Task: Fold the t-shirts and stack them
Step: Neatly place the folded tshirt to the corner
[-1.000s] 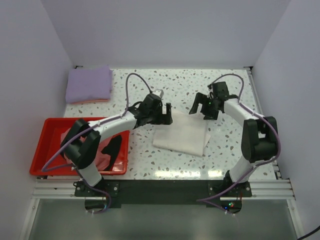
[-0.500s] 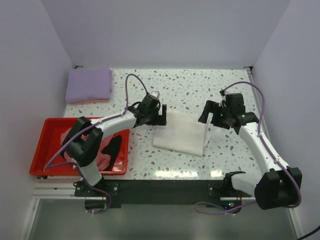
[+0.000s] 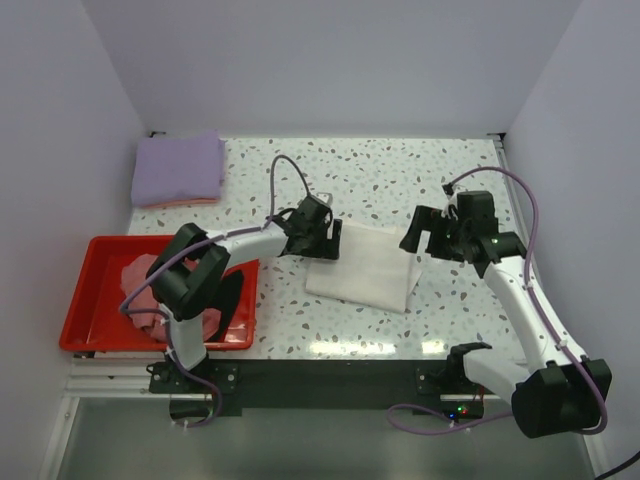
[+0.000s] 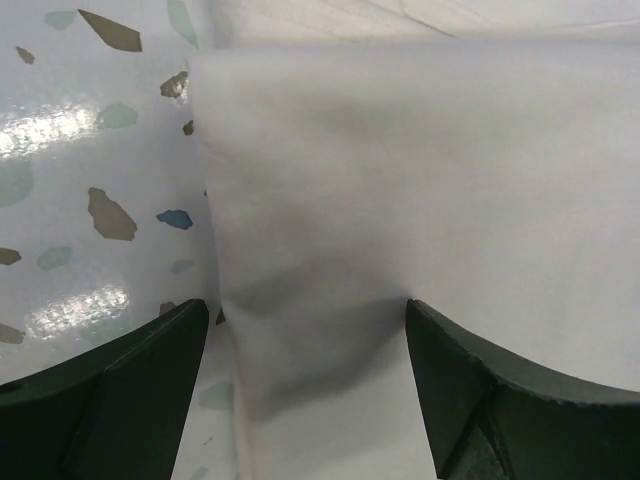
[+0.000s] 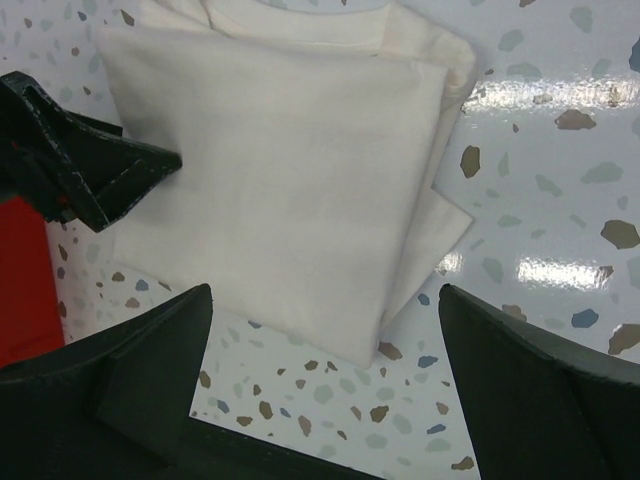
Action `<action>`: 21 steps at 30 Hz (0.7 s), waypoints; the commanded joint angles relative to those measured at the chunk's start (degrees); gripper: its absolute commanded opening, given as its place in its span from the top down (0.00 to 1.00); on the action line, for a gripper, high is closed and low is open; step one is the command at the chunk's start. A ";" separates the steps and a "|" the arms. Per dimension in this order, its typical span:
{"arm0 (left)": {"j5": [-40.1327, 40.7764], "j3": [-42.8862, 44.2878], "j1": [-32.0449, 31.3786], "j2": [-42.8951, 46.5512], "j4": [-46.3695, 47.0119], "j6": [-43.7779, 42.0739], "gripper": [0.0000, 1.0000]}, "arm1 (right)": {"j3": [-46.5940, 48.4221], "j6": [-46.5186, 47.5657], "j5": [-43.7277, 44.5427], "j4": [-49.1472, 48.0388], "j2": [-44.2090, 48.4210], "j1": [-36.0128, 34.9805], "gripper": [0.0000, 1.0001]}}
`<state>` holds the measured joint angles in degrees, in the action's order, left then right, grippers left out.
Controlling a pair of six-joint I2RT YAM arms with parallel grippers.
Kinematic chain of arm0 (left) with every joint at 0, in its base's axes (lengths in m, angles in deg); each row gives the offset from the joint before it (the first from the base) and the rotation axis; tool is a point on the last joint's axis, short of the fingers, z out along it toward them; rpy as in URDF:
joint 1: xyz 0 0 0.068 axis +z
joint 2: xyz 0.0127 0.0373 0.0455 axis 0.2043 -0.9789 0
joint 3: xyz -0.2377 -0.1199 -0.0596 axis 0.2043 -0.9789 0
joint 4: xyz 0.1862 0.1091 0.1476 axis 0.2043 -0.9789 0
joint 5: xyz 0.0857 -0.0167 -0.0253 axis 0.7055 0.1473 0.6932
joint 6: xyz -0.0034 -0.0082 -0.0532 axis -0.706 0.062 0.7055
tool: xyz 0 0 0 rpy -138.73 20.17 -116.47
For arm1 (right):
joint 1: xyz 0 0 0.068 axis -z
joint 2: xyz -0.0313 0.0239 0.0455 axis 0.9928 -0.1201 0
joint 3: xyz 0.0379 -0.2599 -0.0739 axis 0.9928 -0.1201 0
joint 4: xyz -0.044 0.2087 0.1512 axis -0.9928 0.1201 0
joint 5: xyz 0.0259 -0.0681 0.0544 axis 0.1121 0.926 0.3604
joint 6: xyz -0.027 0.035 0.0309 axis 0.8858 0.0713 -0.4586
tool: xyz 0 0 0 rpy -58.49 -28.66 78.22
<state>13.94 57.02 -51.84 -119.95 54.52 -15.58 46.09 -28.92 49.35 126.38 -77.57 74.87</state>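
A folded cream-white t-shirt (image 3: 365,268) lies flat in the middle of the table. My left gripper (image 3: 323,238) is low over the shirt's left edge, open. In the left wrist view the white cloth (image 4: 420,180) fills the space between the two dark fingers (image 4: 110,390), and its edge runs up between them. My right gripper (image 3: 424,236) hovers open just off the shirt's right side, and its wrist view looks down on the whole fold (image 5: 280,170). A folded lavender t-shirt (image 3: 180,167) sits at the back left on a pink one (image 3: 172,204).
A red tray (image 3: 95,262) stands at the front left, holding pink cloth (image 3: 140,285) and black cloth (image 3: 232,298). The left arm reaches over the tray. White walls close in the back and both sides of the speckled table (image 3: 400,175).
My right arm has swung right and toward the front, off the shirt's far edge to its right side. My left gripper has dropped onto the shirt's left edge.
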 commanded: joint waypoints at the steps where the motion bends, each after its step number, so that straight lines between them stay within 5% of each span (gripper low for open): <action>1: 0.61 1.22 -1.87 -2.26 0.47 -0.23 0.16 | -0.35 1.64 -0.58 0.87 0.94 0.06 0.01; 7: 3.77 4.46 -3.63 -7.00 -2.52 -0.23 0.38 | -0.70 2.43 0.92 0.61 0.50 0.14 0.01; 17: 12.03 9.03 -6.18 -9.21 -7.79 0.12 1.00 | -1.22 2.87 2.15 -0.09 -0.38 0.14 0.01; 21: 15.11 10.71 -6.18 -8.16 -9.38 -1.10 1.00 | -1.66 3.04 2.24 -0.18 -0.29 0.32 0.01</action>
<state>25.11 66.44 -57.85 -126.96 50.37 -15.45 44.93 -26.82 50.60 127.00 -77.88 74.91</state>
